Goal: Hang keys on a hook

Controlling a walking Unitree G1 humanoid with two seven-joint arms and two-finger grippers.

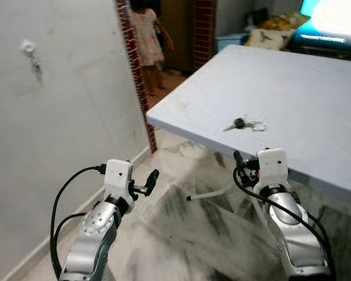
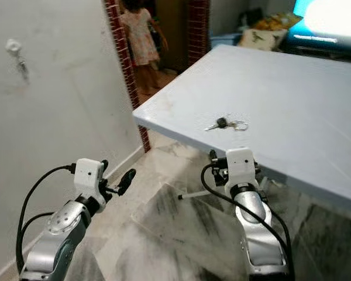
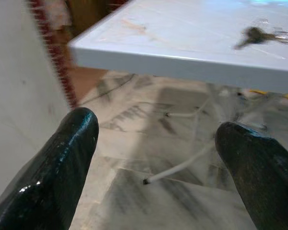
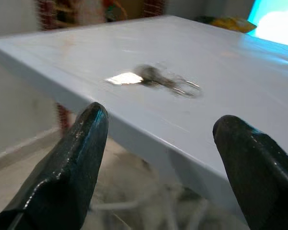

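The small bunch of silver keys with a dark head [image 1: 244, 124] lies on the big pale blue-white table [image 1: 316, 99], near its front edge. Both grippers sit low, off that edge, fingers spread wide and empty: right gripper [image 4: 158, 158] just before the keys, which look blurry; left gripper [image 3: 158, 163] further off. The little white wall hook [image 1: 28, 47] is easy to make out.

What I can count in front of me

One table [image 1: 316, 88] with one bunch of keys [image 1: 244, 124] lying on it; I cannot tell how many keys are in the bunch. One hook [image 1: 28, 47] on the wall [image 1: 58, 117], with something small hanging from it. Two grippers of mine, the left gripper [image 3: 156, 143] and the right gripper [image 4: 158, 139], each with two black fingers. One person [image 1: 146, 35] in the doorway, two brick pillars [image 1: 134, 76], and the white table legs on the floor under the table.
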